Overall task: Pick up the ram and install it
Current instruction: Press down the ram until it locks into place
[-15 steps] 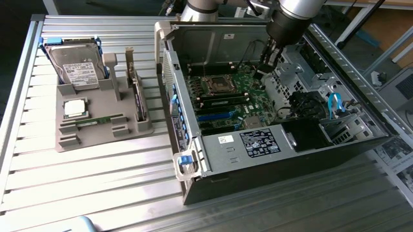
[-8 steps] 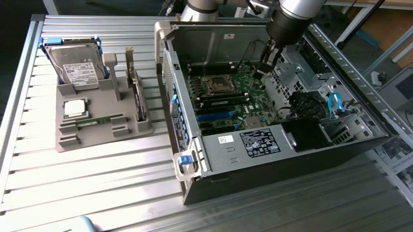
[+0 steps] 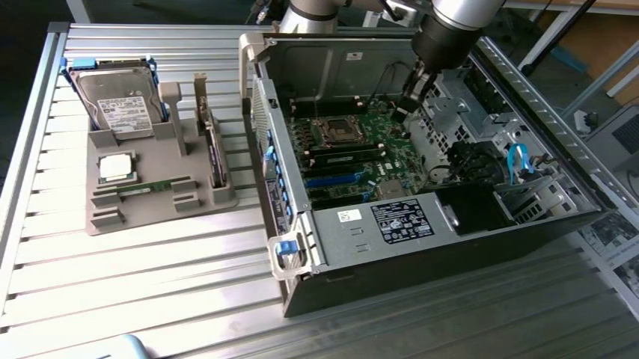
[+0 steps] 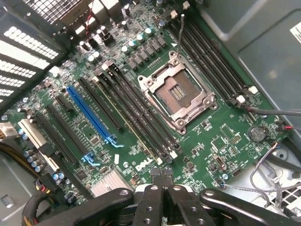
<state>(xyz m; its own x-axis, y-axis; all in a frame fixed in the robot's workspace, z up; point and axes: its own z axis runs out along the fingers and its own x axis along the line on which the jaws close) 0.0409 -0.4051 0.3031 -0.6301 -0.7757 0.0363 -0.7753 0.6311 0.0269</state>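
Your claw (image 4: 162,176) hangs inside the open case (image 3: 399,247), above the motherboard (image 4: 211,136), fingers pressed together on nothing. 1 ram (image 3: 152,187) lies flat in the grey holder (image 3: 130,217) on the bench (image 3: 150,284), at the exterior view's left, well apart from the claw. The CPU socket (image 4: 178,94) stands open.

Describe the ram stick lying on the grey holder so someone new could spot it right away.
Start at the grey holder on the slatted table, at the exterior view's left of the open computer case. In front of the upright hard drive lies the square silver processor. Just below it lies the ram: the only thin green strip there.
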